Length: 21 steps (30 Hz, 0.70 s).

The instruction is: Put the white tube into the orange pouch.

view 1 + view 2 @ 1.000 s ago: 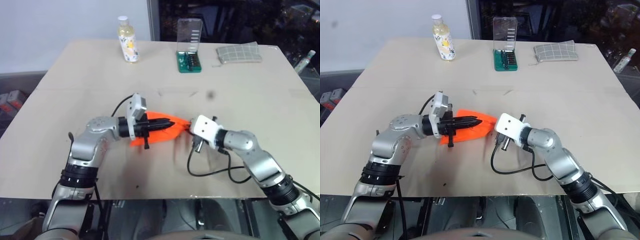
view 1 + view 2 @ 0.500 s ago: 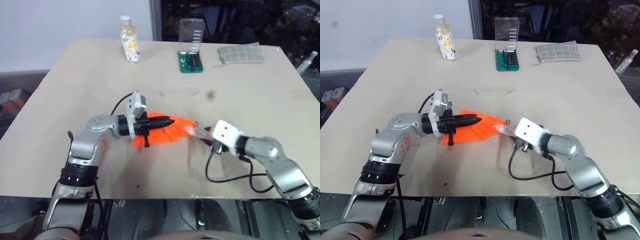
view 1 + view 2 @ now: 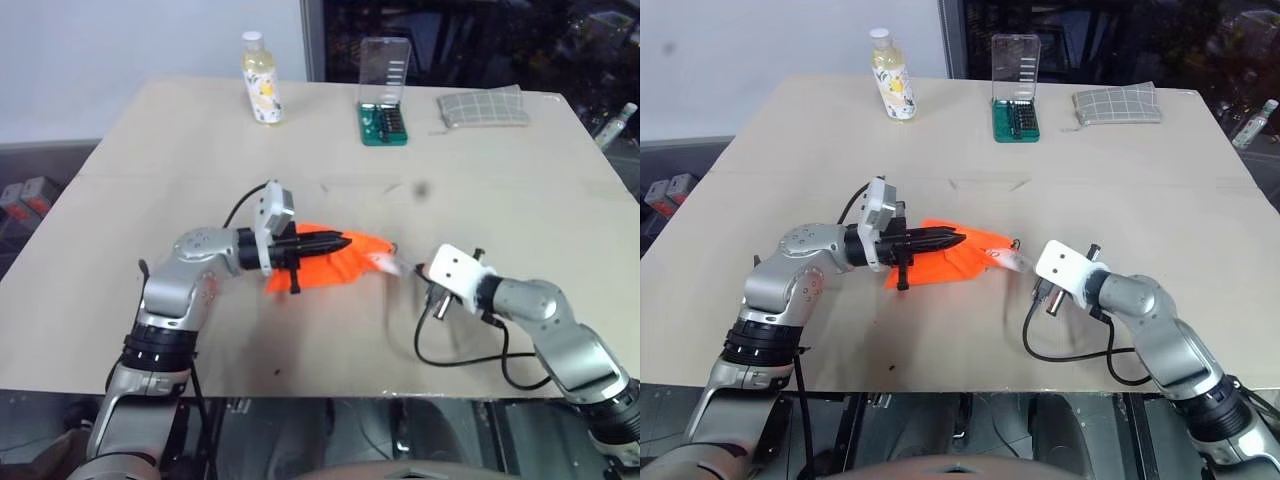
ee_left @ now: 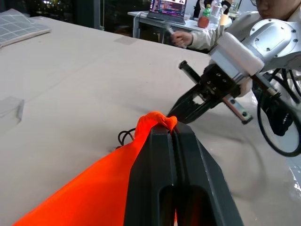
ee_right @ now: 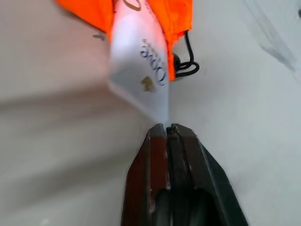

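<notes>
Lying mid-table, orange pouch (image 3: 335, 262) is soft limp fabric, will sag and fold; left gripper (image 4: 173, 133) is clamped on its top edge, holding the mouth up. White tube (image 5: 141, 70) is light, flat, probably slick; its front end is in the pouch mouth, crimped tail sticking out toward right gripper (image 5: 167, 127). Right fingers are closed, empty, tips right at the crimp, maybe touching. Best hold: the stiff crimped end. Hidden: how deep the tube sits, pouch interior. Black cord (image 5: 186, 64) is partly visible.

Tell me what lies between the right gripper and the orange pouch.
The white tube, its crimped end toward the shut right gripper, its other end in the orange pouch; right wrist view.
</notes>
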Tool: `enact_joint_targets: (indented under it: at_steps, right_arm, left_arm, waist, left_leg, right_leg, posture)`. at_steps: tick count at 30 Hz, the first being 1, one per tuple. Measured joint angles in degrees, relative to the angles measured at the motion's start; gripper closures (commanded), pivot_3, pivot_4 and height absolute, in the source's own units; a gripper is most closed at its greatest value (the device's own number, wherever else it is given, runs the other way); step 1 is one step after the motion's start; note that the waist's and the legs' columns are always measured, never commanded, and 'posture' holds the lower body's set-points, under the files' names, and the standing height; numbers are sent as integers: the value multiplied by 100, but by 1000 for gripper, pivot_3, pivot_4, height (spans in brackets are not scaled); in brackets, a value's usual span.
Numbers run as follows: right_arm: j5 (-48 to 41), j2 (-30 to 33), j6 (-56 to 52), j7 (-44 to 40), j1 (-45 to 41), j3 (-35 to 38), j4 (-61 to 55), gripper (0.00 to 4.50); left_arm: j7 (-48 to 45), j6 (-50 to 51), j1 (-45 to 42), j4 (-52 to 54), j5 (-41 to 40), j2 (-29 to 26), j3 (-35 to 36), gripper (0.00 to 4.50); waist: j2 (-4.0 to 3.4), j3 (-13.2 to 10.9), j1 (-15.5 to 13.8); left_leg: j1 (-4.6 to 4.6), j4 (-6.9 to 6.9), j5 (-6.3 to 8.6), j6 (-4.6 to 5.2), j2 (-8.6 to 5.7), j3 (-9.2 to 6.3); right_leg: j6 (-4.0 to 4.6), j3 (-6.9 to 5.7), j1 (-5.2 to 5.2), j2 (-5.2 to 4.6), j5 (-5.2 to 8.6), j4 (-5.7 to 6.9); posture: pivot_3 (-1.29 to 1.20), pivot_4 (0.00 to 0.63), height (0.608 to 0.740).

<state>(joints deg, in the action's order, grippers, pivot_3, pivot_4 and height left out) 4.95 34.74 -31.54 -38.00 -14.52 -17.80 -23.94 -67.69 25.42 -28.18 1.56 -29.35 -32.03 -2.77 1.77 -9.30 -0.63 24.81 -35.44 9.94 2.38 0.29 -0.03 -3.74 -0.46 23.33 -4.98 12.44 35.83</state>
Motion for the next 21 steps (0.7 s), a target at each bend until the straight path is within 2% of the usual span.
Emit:
enact_joint_targets:
  at_steps: [3,11,13,17,21]
  right_arm:
    - [108,-342,62,77,-223,-255,168,4411]
    - [94,-655,53,84,-436,-364,161,4411]
    - [77,-479,48,71,-272,-246,5,4411]
    - [46,312,-107,-130,399,309,-392,4411]
    - [70,473,-209,-255,488,236,-417,4411]
  left_arm:
    - [-12,-16,-2,0,0,14,-8,4500]
    - [-22,-88,7,0,1,12,-7,4500]
    - [-19,-96,28,-2,2,7,-3,4500]
    - [-8,-128,103,-5,6,2,5,4500]
    - [-11,-171,130,-4,6,16,-3,4500]
  waist:
    - [-1,0,5]
    - [0,0,-5]
    - [0,0,-21]
    - [0,0,-26]
    - [-1,0,44]
  left_leg:
    - [0,0,0,0,1,-2]
    - [0,0,0,0,0,-2]
    - [3,0,0,0,-3,-3]
    - [5,0,0,0,-9,-1]
    - [-9,0,0,0,8,3]
  right_leg:
    - [0,0,0,2,0,1]
    - [0,0,0,2,0,1]
    - [0,0,0,0,0,0]
    - [0,1,-2,-7,0,-4]
    - [5,1,-1,10,-3,2]
  posture:
    - [0,150,740]
    - [0,150,740]
    - [0,150,740]
    - [0,150,740]
    - [0,150,740]
